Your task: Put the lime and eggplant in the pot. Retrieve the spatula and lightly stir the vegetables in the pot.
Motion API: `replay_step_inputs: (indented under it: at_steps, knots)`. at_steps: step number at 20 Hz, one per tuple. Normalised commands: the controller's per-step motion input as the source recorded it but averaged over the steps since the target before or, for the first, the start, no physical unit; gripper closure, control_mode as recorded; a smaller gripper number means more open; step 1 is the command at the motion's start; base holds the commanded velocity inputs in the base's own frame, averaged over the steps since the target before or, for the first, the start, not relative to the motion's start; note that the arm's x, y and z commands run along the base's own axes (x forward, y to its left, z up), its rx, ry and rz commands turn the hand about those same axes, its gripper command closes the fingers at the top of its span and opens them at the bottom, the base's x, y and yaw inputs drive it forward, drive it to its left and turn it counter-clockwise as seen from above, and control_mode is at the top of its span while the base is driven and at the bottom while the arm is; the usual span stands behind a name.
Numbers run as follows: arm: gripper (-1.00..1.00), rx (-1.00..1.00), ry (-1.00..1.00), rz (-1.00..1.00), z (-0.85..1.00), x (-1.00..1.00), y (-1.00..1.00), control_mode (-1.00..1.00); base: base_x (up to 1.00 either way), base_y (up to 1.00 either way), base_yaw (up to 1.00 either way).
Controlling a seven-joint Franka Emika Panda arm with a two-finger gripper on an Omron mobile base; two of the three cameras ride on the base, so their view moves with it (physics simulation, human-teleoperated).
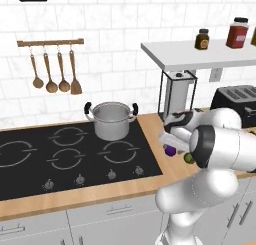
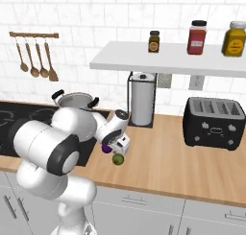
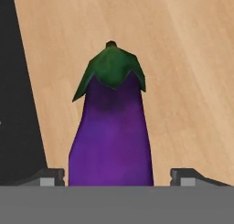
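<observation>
1. Two dark fingertips [image 3: 45, 176] of the hand [image 3: 116, 179] stand wide apart, one on each side of the eggplant [image 3: 112, 131], with a gap to the fruit on both sides, so nothing is clamped
2. The eggplant lies on the wooden table [image 3: 183, 58] straight ahead of the hand, its green cap pointing away from the fingers and its purple body running back between them
3. From the right base camera the hand [image 2: 116, 145] is low over the table edge of the stove, the purple eggplant [image 2: 106, 148] just under it and the lime [image 2: 117, 158] just beside it on the near side
4. The left base camera shows the same pair, eggplant [image 1: 171, 150] and lime [image 1: 188, 158], partly hidden behind the arm
5. The pot [image 1: 111, 120] stands on a rear burner of the black stove [image 1: 70, 154], well apart from the hand, on the far side of it toward the wall
6. Beyond the pot, brown wooden spoons [image 1: 55, 71] hang from a rail on the tiled wall
7. A paper towel holder [image 2: 141, 99] stands beyond the hand, and a black toaster [image 2: 214, 122] sits farther off under a shelf of jars [image 2: 198, 37]
</observation>
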Motion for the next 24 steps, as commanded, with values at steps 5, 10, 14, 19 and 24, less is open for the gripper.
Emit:
replay_step_inputs:
  at_steps: [5,10,14,19,24]
  knots:
    - [1.0,0.0,0.0,-0.03,-0.2,0.28,0.26,-1.0,0.0,0.0,0.0]
    - [1.0,0.0,-0.05,0.0,-0.04,0.01,0.33,-1.0,0.0,0.0,0.0]
    - [1.0,0.0,-0.23,-0.01,0.16,-0.37,0.39,-1.0,0.0,0.0,0.0]
    - [1.0,0.0,-0.24,-0.06,0.49,-0.62,0.36,-1.0,0.0,0.0,0.0]
    - [1.0,0.0,-0.25,-0.1,0.95,-0.73,0.19,-1.0,0.0,0.0,0.0]
